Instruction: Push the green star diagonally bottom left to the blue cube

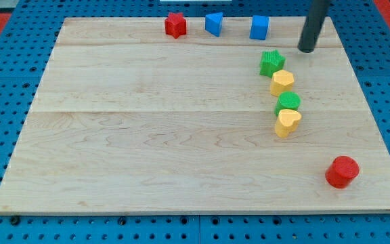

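A pale wooden counter, made of grained planks and laid on a blue perforated base, is seen from above. No pincer is fitted: the arm ends in a straight dark rod whose lower end, my tip, is set on the wood, so nothing is grasped and no released or clenched state can be told. The rod's upper part is cut off by the view's top edge.

The matte green star-shaped block is found just to the view's lower left of my tip, near it but apart. The blue cube block is placed to the view's upper left of my tip, beside a second blue block whose angular shape is hard to make out. A red star-shaped block is seen farther toward the view's left.

Below the green star, a yellow many-sided block, a green round block and a yellow heart-shaped block are packed in a touching column. A red cylinder block is set well below my tip, near the counter's lower right corner.
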`<state>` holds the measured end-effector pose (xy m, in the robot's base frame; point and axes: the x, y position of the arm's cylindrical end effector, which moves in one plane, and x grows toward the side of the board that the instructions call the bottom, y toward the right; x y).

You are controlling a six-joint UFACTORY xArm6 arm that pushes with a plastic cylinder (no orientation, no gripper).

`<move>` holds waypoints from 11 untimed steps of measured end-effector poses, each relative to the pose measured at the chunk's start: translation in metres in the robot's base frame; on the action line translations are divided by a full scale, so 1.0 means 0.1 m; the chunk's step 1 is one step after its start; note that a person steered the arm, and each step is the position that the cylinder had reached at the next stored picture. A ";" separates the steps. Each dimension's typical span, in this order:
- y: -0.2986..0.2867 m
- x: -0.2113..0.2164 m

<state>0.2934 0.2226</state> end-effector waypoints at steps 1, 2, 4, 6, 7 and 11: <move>-0.42 0.27; -0.97 0.27; -0.92 0.54; -2.06 0.39; -2.11 0.40; -2.01 0.65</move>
